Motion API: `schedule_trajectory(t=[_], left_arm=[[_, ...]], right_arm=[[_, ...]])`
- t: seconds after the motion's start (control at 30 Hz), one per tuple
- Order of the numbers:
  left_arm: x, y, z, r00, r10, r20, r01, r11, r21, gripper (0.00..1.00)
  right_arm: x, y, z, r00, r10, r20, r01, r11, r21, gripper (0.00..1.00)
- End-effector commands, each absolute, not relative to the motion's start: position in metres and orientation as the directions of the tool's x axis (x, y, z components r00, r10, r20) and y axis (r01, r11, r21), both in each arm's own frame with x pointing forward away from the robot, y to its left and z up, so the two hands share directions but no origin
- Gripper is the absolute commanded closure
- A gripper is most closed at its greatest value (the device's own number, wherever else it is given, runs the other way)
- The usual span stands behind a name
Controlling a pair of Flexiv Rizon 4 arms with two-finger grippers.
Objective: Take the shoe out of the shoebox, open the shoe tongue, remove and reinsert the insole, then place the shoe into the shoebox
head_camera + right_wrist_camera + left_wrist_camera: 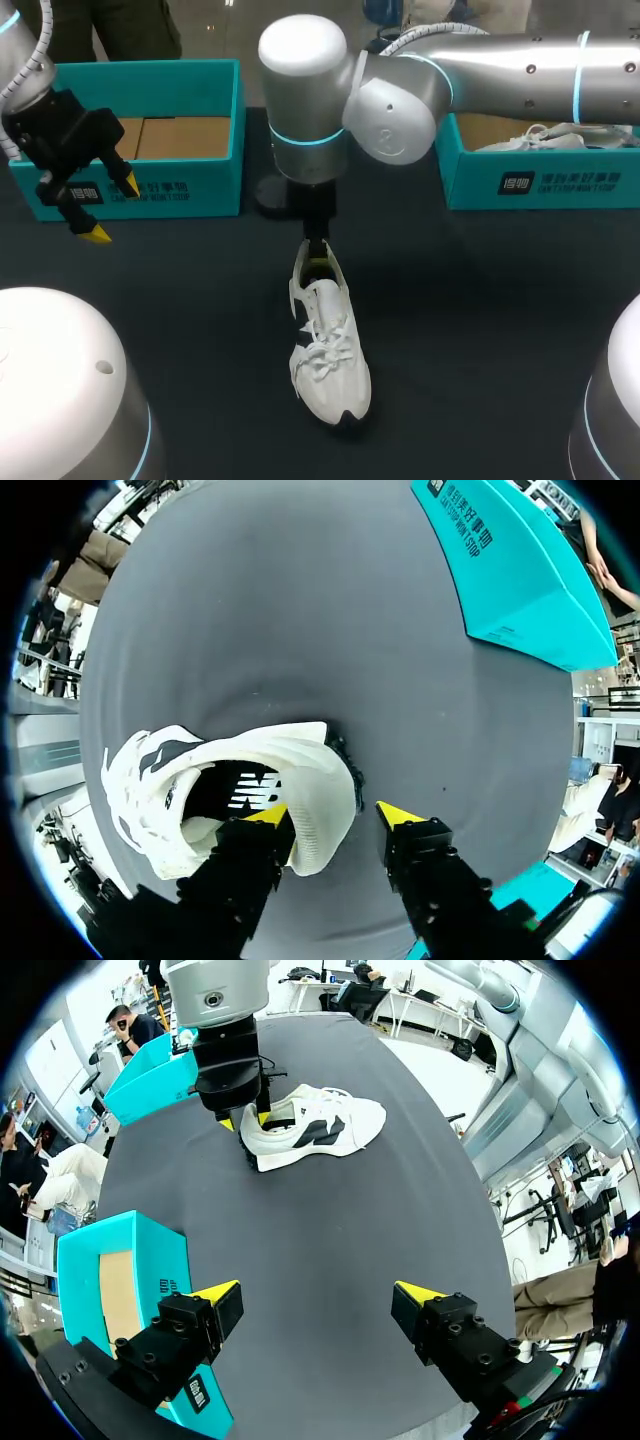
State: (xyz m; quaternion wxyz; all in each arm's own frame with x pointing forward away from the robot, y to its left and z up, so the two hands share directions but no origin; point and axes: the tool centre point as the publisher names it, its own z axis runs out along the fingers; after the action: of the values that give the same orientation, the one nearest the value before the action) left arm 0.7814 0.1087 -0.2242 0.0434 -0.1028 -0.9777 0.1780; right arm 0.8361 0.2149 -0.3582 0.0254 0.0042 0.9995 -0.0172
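The shoe [328, 345] lay upright on the table [480, 320], about midway between the two boxes, toe toward the near edge and heel toward the far side. The right arm reached in past the middle, and the right gripper [317, 260] stood straight down over the heel. In the right wrist view that gripper [335, 815] was parted moderately and straddled the heel wall: one finger [262, 825] sat inside the shoe's mouth against the lining, while the other [405, 825] hung outside behind the heel with a strip of table showing between it and the shoe [200, 790], so no pinch was visible. The left gripper [100, 210] hung above the table just in front of the left box [140, 140], spread wide and holding nothing. The right box [540, 175] held another white shoe [540, 138].
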Motion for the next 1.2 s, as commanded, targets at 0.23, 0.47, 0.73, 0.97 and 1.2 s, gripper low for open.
schedule_trajectory(t=[0.23,0.47,0.73,0.97,1.2], left_arm=[[0.781,0.109,-0.224,-0.975,0.216,0.048,0.186,0.916,-0.356,0.00],[0.781,0.109,-0.224,-0.975,0.216,0.048,0.186,0.916,-0.356,0.00],[0.781,0.109,-0.224,-0.975,0.216,0.048,0.186,0.916,-0.356,0.00],[0.781,0.109,-0.224,-0.975,0.216,0.048,0.186,0.916,-0.356,0.00],[0.781,0.109,-0.224,-0.975,0.216,0.048,0.186,0.916,-0.356,0.00]], right_arm=[[0.831,0.219,-0.362,-0.998,0.009,-0.059,0.010,0.999,-0.031,1.00],[0.826,0.221,-0.348,-0.996,0.015,-0.086,0.019,0.999,-0.045,1.00],[0.834,0.209,-0.289,-0.989,0.020,-0.148,0.031,0.997,-0.074,1.00],[0.855,0.194,-0.213,-0.985,0.007,-0.172,0.032,0.989,-0.143,1.00],[0.875,0.179,-0.163,-0.977,0.008,-0.212,0.046,0.983,-0.177,1.00]])
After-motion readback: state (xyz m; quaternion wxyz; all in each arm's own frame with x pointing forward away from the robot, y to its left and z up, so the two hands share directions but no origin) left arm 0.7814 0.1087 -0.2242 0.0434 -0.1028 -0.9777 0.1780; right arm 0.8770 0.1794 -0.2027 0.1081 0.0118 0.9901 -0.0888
